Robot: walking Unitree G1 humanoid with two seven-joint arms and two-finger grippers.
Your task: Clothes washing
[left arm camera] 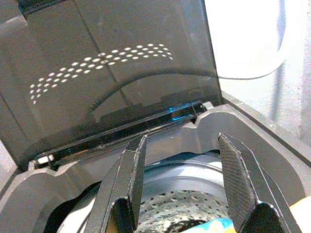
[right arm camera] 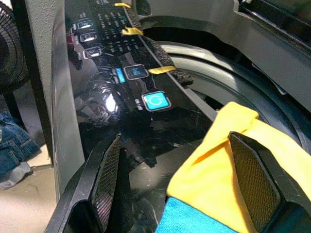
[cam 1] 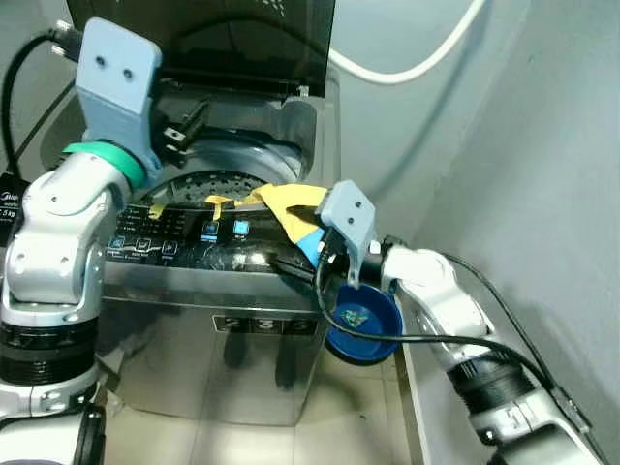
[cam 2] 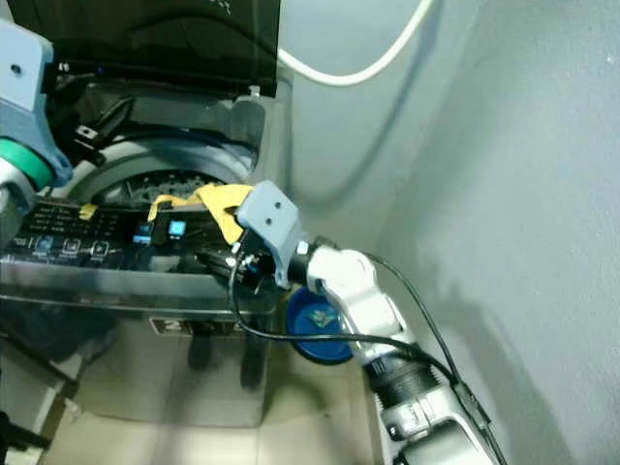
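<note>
Laundry is the business here. In the left eye view, a silver top-loading washing machine (cam 1: pixel 257 320) fills the centre, its dark lid (cam 1: pixel 242 39) raised at the top of the frame so the perforated steel drum (cam 1: pixel 218 184) lies exposed. A yellow and blue cloth (cam 1: pixel 291 215) drapes over the front rim at centre, beside the glossy black control panel (cam 1: pixel 184 237). The right gripper (cam 1: pixel 295 266) sits at that rim, probably to push the cloth inward. A blue plastic basin (cam 1: pixel 363 334) rests on the floor at lower centre.

The right eye view shows the same, with a white hose (cam 2: pixel 358 68) looping across the upper wall.

The left wrist view looks between the left gripper (left arm camera: pixel 182 189) fingers, spread wide and holding nothing, poised above the drum near the lid, seemingly keeping clear.

The right wrist view has the right gripper's fingers parted, one lying against the cloth at lower right, the other over the panel; nothing is clamped.
</note>
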